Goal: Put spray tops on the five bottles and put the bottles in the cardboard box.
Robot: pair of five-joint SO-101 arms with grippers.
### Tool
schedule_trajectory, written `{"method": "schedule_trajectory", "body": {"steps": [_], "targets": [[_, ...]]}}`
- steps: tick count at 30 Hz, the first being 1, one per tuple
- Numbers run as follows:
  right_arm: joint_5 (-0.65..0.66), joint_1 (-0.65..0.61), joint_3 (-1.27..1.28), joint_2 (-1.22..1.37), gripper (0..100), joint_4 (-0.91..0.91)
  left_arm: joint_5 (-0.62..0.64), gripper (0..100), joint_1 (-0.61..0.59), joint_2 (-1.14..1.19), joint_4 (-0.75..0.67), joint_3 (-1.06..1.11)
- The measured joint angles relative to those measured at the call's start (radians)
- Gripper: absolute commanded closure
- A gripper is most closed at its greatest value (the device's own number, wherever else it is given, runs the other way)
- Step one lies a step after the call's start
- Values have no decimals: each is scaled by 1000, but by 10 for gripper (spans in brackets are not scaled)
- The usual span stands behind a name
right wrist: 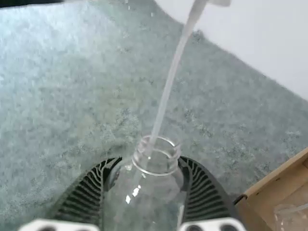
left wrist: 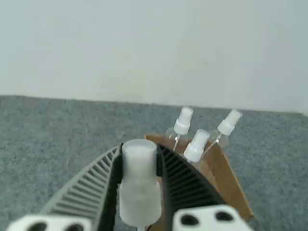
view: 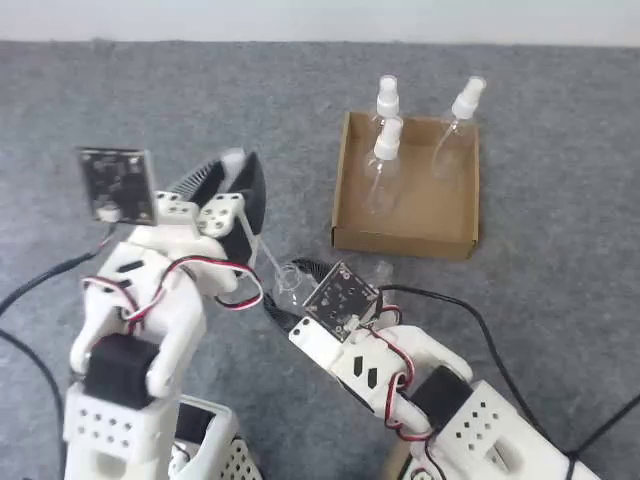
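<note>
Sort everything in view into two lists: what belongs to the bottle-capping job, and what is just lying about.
Job: spray top in left gripper; open bottle in right gripper; three capped bottles; cardboard box.
Lying about: black cable; grey carpet.

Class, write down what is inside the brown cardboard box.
The brown cardboard box holds three clear plastic bottles, each with a white spray top. The front bottle covers most of the rear one's body.
</note>
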Motion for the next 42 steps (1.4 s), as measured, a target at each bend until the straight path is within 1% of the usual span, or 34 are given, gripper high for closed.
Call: {"method": "schedule_trajectory", "body": {"steps": [3,8,11,15,19,21,26,28,30,33,38,39,42], "targets": [[0,8,6,0,993,-12,2,989,43,0,-2,54],[0,109,6,0,993,-57,2,988,133,-12,-18,81],[0,132,37,0,993,-98,2,988,172,-12,-21,83],[0,144,78,0,993,-172,2,987,192,2,-12,91],[0,146,91,0,993,-199,2,985,192,2,-12,91],[0,147,91,0,993,-203,-23,953,192,2,-12,91],[0,149,91,0,993,-206,-100,795,193,0,3,91],[-2,157,89,-2,993,-207,-115,770,187,2,31,91],[-5,153,91,0,993,-209,-155,770,192,-2,71,74],[-5,163,89,-2,993,-210,-192,771,135,-58,130,14],[-5,163,89,0,993,-210,-201,772,-51,-190,138,-14],[-5,163,89,0,993,-210,-201,772,-77,-201,132,-12],[-5,163,89,0,993,-210,-201,772,-101,-206,64,61]]}}
